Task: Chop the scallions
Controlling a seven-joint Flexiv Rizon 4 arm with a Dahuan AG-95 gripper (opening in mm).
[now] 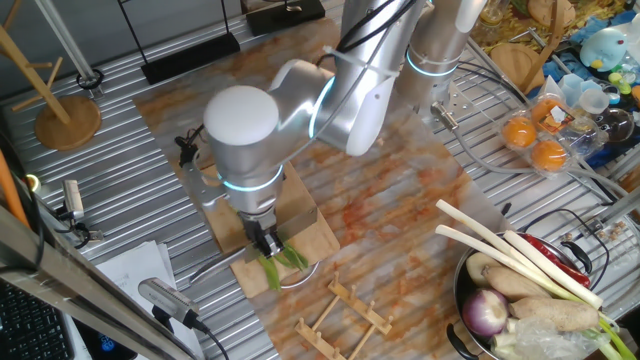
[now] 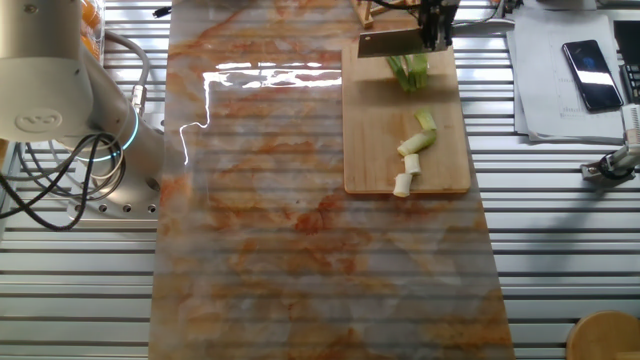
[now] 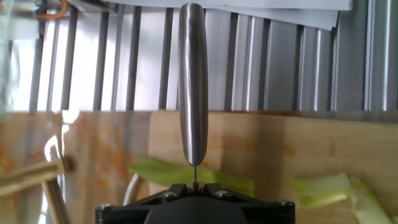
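Scallions (image 2: 409, 70) lie across the far end of the cutting board (image 2: 380, 150), their green leaves directly under the knife (image 2: 390, 42) that my end effector (image 1: 263, 240) is clamped on; short cut bits (image 2: 410, 160) sit further along the board. Risk, as I judge it: the loose leaves could slide or fold under the blade instead of parting, and a skewed stroke might push them off the board onto the desk (image 2: 260, 230).
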